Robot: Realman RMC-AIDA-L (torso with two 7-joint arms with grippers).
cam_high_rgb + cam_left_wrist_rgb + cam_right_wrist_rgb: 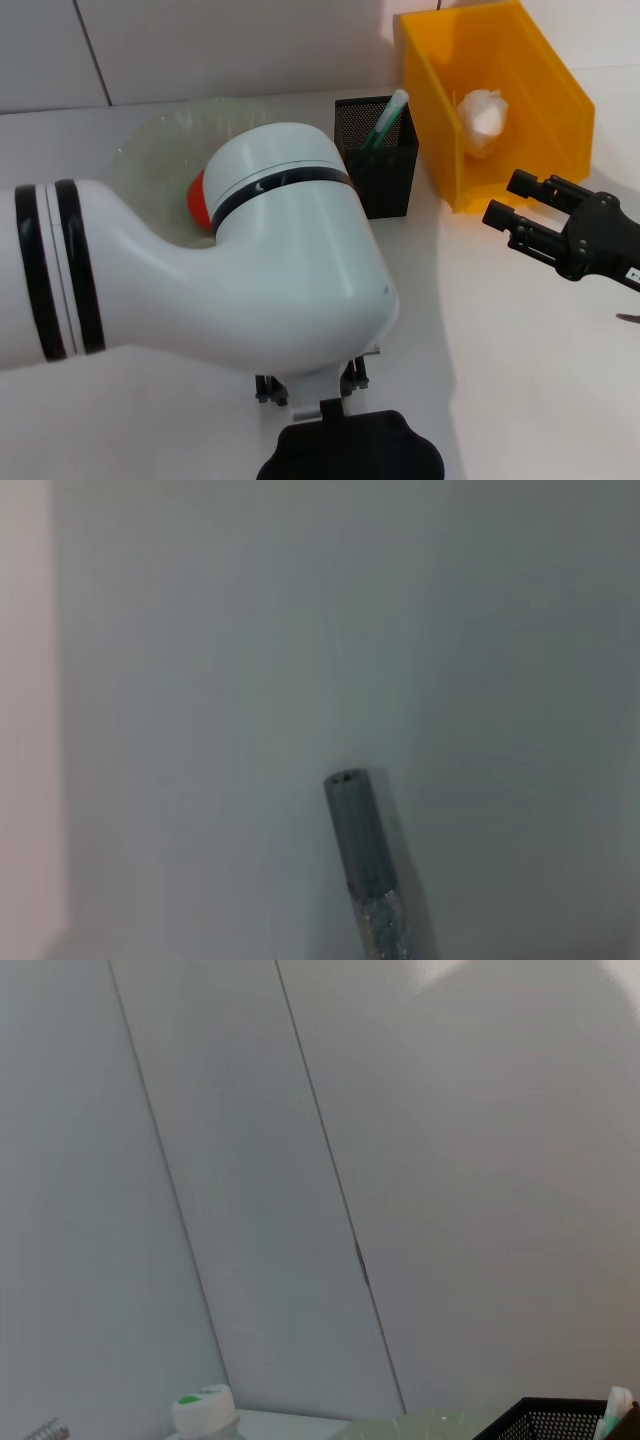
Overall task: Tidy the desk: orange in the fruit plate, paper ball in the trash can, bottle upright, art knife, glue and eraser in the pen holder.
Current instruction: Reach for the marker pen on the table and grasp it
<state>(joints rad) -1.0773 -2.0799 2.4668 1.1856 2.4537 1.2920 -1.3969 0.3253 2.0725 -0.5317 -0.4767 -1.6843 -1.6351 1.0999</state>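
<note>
Orange (197, 200) in the fruit plate (150, 150), paper ball (483, 118) in the trash can (440, 110) at the worktop's far right corner. Right claw (512, 202) hangs empty, fingers apart; left claw – open too, but whether it's empty, can't tell. The pen holder (385, 170) items look next – needs a small pickup.

White table (520, 340) under plate (150, 150), holder (385, 175), bin (560, 120)

A white counter (500, 330) filled the scene. A white panelled wall (230, 45) stood behind it at 12 o'clock, with dark seams running between its panels.
</note>
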